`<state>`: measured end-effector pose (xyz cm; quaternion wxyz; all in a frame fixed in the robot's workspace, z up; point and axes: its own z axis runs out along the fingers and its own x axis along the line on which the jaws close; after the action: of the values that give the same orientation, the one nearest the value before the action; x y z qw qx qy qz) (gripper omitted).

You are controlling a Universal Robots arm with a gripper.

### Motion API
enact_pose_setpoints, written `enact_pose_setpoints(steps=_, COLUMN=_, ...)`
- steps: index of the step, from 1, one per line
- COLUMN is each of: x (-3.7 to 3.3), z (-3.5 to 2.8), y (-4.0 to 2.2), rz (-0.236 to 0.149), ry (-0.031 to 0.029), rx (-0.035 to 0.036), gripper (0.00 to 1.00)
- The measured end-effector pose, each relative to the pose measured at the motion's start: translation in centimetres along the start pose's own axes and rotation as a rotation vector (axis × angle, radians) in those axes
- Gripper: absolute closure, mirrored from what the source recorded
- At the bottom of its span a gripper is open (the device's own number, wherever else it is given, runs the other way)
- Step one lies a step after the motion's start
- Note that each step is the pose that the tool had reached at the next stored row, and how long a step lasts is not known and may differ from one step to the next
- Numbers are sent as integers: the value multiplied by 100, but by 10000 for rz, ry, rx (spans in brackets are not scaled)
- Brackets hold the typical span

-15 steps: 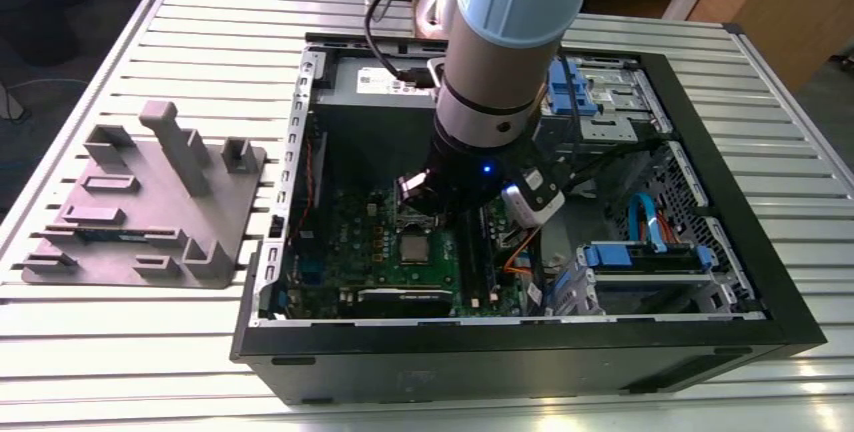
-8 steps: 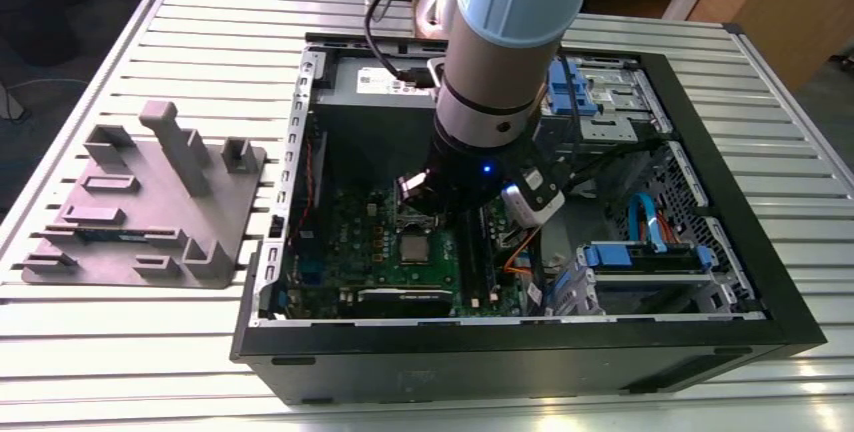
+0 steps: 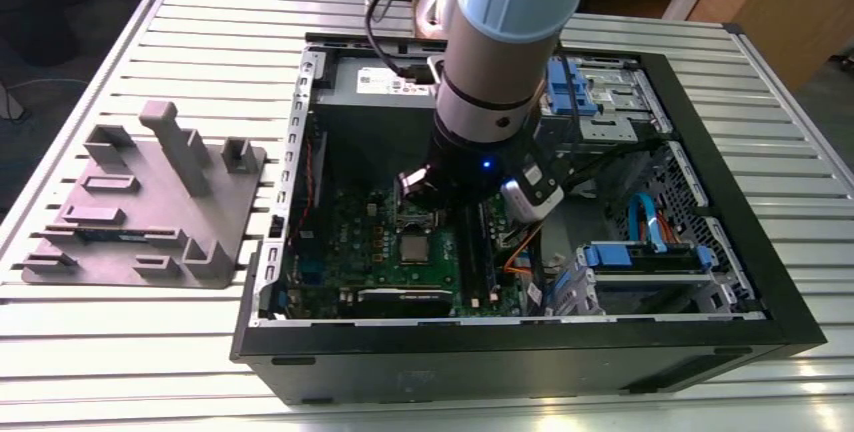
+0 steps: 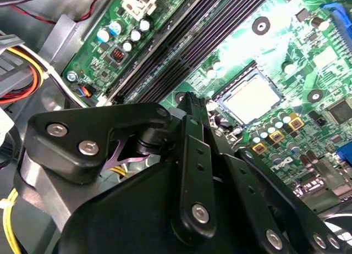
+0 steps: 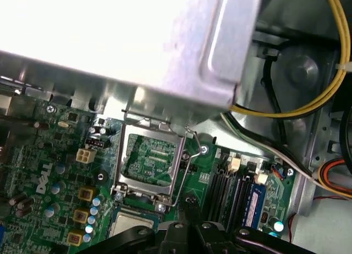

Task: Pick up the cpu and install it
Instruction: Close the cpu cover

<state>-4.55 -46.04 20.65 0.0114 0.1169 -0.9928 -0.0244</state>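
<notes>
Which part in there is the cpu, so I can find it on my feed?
Inside the open black computer case on the slatted table lies a green motherboard. Near its middle, beside the long black memory slots, sits the cpu: a small flat square with a plain silver-grey top, unlike the green, part-studded board around it.

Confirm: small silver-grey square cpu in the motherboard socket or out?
In. The small silver-grey square cpu lies flat within the socket on the green motherboard; hinged metal cover plate stands open.
</notes>
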Motion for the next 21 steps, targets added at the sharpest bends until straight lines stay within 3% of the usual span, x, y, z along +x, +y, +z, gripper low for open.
enact_pose_setpoints(steps=21, x=-54, z=21, y=85, rz=-2, ry=-18, rx=-33, gripper=90)
